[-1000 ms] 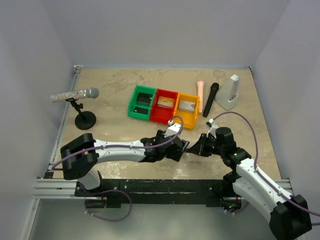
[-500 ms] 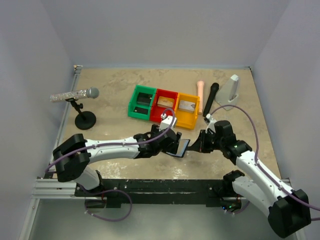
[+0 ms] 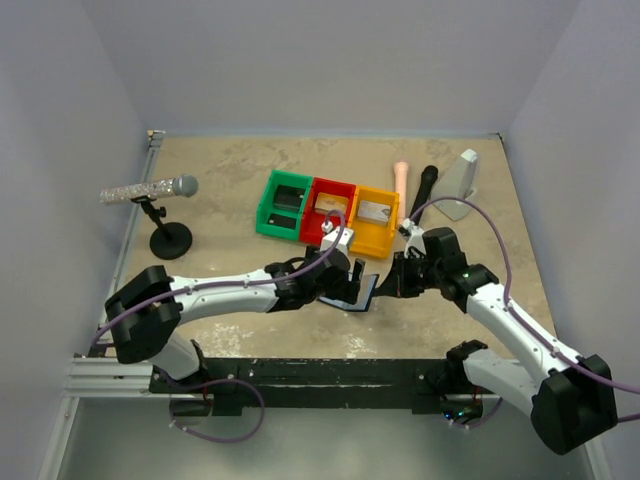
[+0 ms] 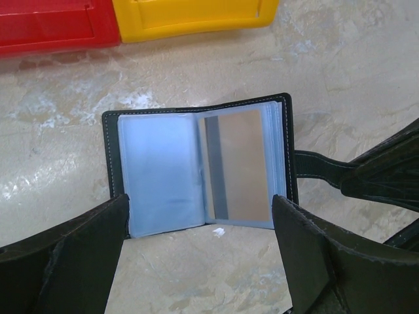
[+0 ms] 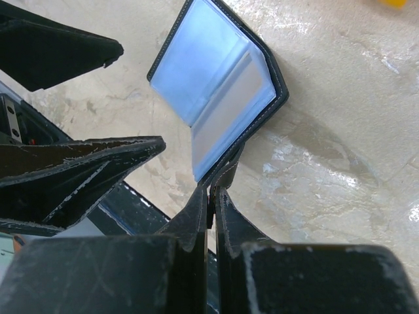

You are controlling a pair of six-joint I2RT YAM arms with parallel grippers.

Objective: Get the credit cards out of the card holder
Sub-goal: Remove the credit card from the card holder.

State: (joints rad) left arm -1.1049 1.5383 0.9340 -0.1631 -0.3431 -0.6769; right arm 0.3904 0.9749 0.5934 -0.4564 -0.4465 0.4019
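Card holder [image 4: 160, 173]: spread open, held up above table [image 4: 340, 78] near yellow bin [image 4: 190, 16]. Side tab [image 4: 321, 163] pinched in right gripper [image 5: 211, 196]; left gripper [image 4: 200, 219] spread wide above. Tan card [image 4: 242, 163] sleeved: light, stiff, probably slick. Best gripped by an exposed edge.

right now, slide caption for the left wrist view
Open card holder framed by spread left jaws, tan card showing inside, tab pinched by right jaws.
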